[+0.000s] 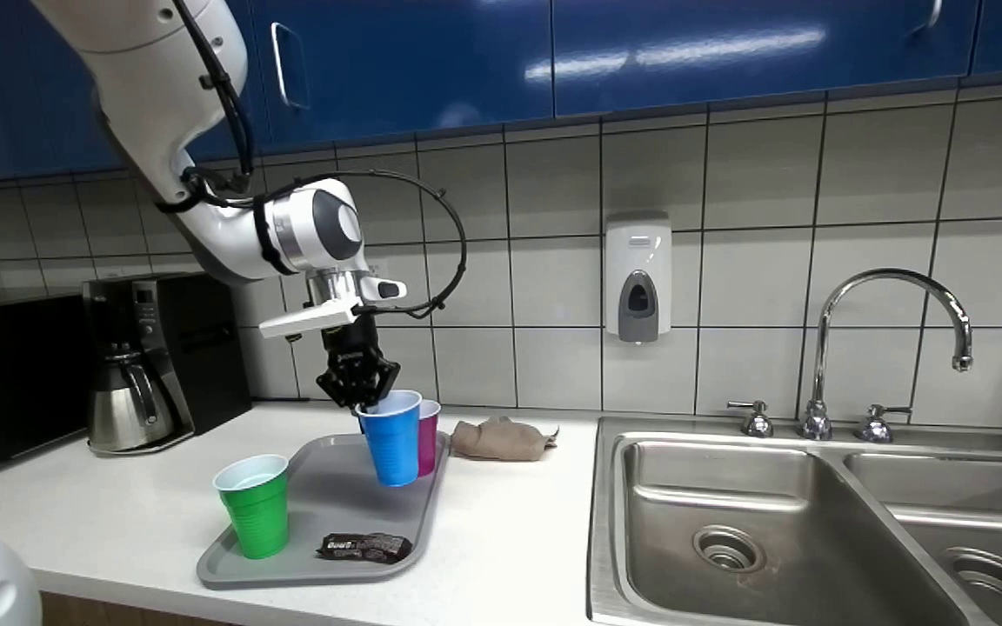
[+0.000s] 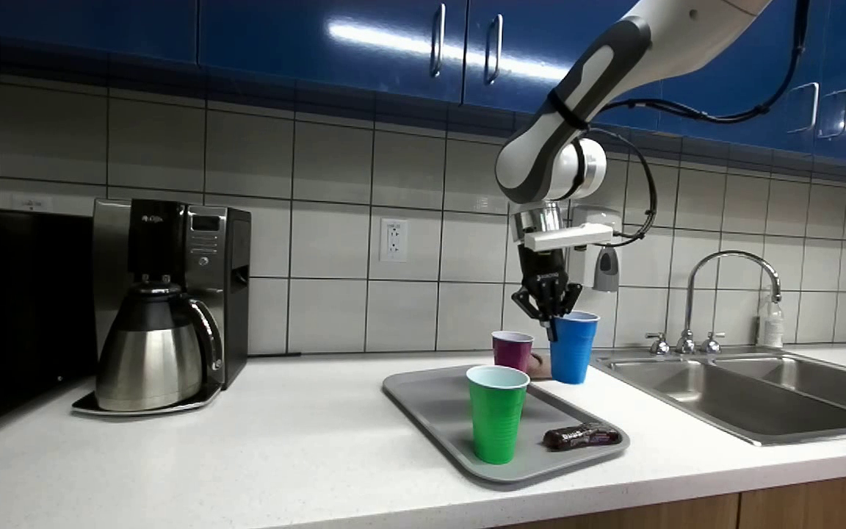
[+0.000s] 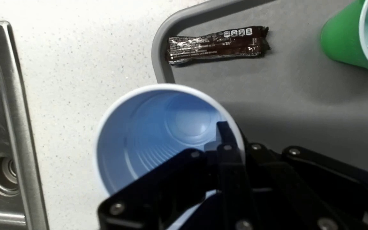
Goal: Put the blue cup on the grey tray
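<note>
My gripper (image 2: 551, 332) is shut on the side wall of the blue cup (image 2: 576, 354), with one finger inside the cup and one outside. The blue cup also shows in an exterior view (image 1: 394, 448), where it partly hides the magenta cup. The cup hangs slightly tilted, raised above the counter at the sink-side edge of the grey tray (image 1: 318, 487). In the wrist view the blue cup (image 3: 152, 127) overlaps the tray's rim (image 3: 161, 57), and the gripper (image 3: 233, 137) pinches its rim. The cup's underside is hidden there.
A green cup (image 2: 498, 419) and a dark wrapped bar (image 2: 581, 436) are on the tray's front part. A magenta cup (image 2: 512, 351) stands at its back corner. A brown cloth-like item (image 1: 504, 439) lies beside it. The sink (image 1: 727, 513) and coffee maker (image 2: 158, 345) flank the tray.
</note>
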Available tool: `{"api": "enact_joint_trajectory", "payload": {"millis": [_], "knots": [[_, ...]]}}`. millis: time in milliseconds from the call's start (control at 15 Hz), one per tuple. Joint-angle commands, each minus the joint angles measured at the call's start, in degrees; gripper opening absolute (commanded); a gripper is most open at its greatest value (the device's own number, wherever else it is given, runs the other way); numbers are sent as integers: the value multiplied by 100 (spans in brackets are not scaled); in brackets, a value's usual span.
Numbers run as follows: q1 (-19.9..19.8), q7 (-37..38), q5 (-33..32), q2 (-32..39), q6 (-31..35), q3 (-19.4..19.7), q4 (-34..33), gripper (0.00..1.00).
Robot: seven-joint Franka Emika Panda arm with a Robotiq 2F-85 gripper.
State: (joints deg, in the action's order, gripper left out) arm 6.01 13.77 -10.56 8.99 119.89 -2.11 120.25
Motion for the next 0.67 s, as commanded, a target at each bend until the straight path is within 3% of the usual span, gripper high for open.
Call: {"api": "enact_joint_trajectory", "payload": {"millis": [0,600], "knots": [[-12,-296,229,20,-38,-108,64,0],[-45,-1109,547,101,147,-162,164,0]]}}
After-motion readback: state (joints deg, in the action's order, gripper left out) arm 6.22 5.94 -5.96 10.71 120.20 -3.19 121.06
